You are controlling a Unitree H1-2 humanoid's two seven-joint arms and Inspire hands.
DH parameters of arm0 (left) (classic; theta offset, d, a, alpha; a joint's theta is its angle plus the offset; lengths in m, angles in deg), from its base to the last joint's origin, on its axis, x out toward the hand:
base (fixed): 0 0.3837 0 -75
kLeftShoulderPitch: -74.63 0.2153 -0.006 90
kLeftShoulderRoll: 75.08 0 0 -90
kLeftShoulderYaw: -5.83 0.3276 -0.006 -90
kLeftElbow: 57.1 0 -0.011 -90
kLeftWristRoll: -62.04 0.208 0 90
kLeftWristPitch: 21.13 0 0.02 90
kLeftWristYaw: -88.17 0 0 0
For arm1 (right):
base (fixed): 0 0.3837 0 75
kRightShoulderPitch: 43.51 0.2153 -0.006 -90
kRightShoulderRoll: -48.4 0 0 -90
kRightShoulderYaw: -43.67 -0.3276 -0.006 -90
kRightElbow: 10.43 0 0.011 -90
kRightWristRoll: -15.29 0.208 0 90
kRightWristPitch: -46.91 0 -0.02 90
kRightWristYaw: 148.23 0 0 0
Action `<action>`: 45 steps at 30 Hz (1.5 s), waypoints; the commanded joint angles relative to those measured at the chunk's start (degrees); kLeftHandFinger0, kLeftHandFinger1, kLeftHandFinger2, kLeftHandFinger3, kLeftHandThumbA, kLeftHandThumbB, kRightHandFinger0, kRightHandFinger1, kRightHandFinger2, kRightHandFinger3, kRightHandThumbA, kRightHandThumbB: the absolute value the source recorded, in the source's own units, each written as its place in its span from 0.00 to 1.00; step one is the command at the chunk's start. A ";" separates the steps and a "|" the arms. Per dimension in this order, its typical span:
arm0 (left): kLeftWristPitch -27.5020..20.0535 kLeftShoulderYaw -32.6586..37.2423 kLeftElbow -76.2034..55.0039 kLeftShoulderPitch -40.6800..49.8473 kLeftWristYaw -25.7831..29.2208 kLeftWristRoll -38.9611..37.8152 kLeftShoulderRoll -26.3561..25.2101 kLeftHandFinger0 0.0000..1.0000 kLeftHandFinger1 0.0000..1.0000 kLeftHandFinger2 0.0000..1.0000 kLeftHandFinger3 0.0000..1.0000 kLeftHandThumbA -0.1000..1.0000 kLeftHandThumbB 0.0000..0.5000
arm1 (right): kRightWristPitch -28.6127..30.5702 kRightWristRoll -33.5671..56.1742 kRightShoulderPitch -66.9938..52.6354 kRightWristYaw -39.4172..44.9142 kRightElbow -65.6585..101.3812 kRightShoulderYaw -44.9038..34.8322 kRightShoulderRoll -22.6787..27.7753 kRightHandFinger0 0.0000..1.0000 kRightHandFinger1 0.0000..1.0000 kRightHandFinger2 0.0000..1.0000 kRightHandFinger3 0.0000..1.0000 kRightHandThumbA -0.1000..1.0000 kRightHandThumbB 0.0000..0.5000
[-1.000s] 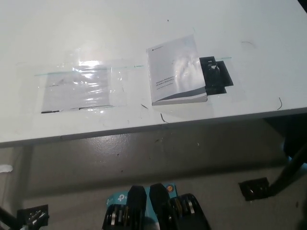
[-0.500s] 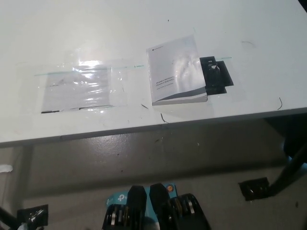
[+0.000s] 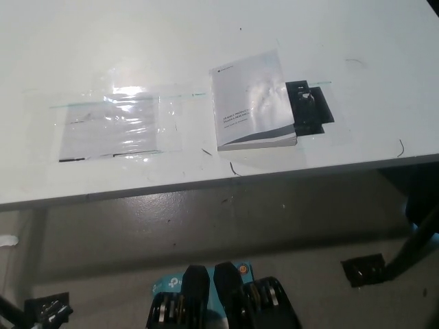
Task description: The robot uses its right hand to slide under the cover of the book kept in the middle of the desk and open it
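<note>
White desk surface [image 3: 206, 27] fills the upper view, grey floor below. Closed white-and-grey glossy paperback book [image 3: 251, 101] lies flat near the desk's front edge, its right side over a black flat mat [image 3: 313, 110]. Clear plastic sheet [image 3: 113, 123] sits well apart, left. Dark gripper parts show at the bottom, but the hands' state, open or closed, can't be told.

Desk [image 3: 206, 27] was white, with small dark marks. Book [image 3: 250, 99] had a white cover, dark print and a grey band along its lower edge. Block [image 3: 312, 110] beside it was black. Plastic sheet [image 3: 110, 123] was clear, glossy.
</note>
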 commanded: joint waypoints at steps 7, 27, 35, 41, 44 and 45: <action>-0.86 0.44 -1.98 0.16 1.49 0.13 -0.93 1.00 1.00 1.00 1.00 0.55 0.00 | -3.49 2.00 3.12 -0.90 4.82 7.97 -3.98 0.98 1.00 1.00 1.00 0.86 0.17; -2.58 -1.71 -0.42 -0.81 1.63 -2.31 -0.58 1.00 1.00 1.00 1.00 0.40 0.00 | -3.02 1.01 3.48 6.34 -9.19 17.79 -10.36 0.90 1.00 1.00 1.00 0.92 0.00; -1.33 -0.19 -2.03 0.01 0.99 -2.03 -1.09 1.00 1.00 1.00 1.00 0.45 0.00 | -1.68 0.68 5.44 7.54 -12.95 19.05 -10.65 0.92 1.00 1.00 1.00 0.93 0.00; -1.00 0.76 -2.45 0.47 1.02 -1.25 -1.51 1.00 1.00 1.00 1.00 0.47 0.00 | -1.47 -0.13 7.19 7.84 -15.10 19.70 -11.30 0.87 0.99 1.00 1.00 0.93 0.02; -1.74 0.21 -1.79 0.22 1.09 -1.88 -1.38 1.00 1.00 1.00 1.00 0.45 0.00 | -1.18 -0.58 8.15 8.17 -16.72 20.09 -11.58 0.93 1.00 1.00 1.00 0.94 0.00; -1.95 0.62 -1.89 0.36 1.24 -1.33 -1.42 1.00 1.00 1.00 1.00 0.45 0.00 | -1.30 -0.46 8.78 8.10 -17.59 20.10 -11.94 0.93 1.00 1.00 1.00 0.94 0.00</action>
